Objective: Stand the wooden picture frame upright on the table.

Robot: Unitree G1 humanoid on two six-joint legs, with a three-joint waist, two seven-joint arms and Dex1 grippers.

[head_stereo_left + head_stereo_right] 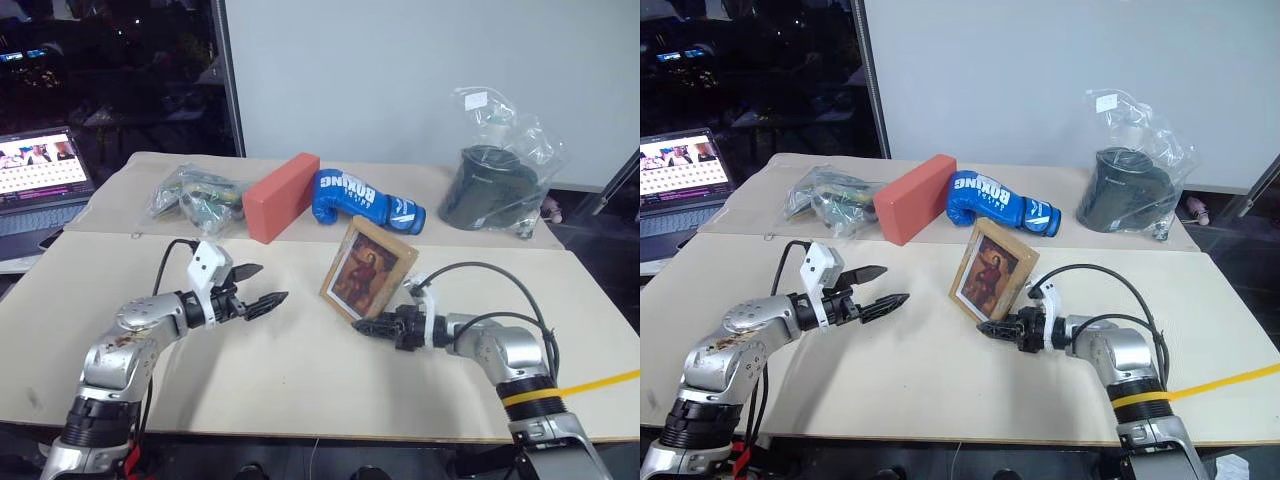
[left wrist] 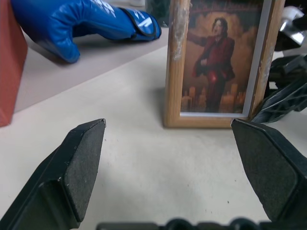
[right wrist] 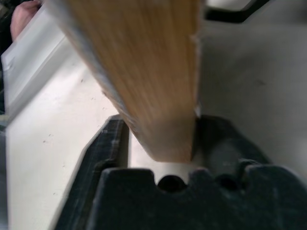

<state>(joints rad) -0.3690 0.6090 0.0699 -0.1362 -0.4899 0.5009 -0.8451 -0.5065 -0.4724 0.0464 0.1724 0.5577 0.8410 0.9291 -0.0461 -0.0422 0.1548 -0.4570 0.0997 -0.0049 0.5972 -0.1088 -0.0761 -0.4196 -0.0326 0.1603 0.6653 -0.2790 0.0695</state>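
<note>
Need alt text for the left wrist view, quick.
A wooden frame with a reddish portrait stands upright on the pale table, seen between the left hand's two open black fingers. The right hand sits at its lower corner; a blue boxing glove lies behind.

The setting looked like a robotics lab or test room. A pale table built of two panels stood against a plain white partition wall, with a dark, cluttered room beyond it. An open laptop ran beside the table. Unrelated test props lay along the far panel: a red-orange block, a blue boxing glove and bagged items.
</note>
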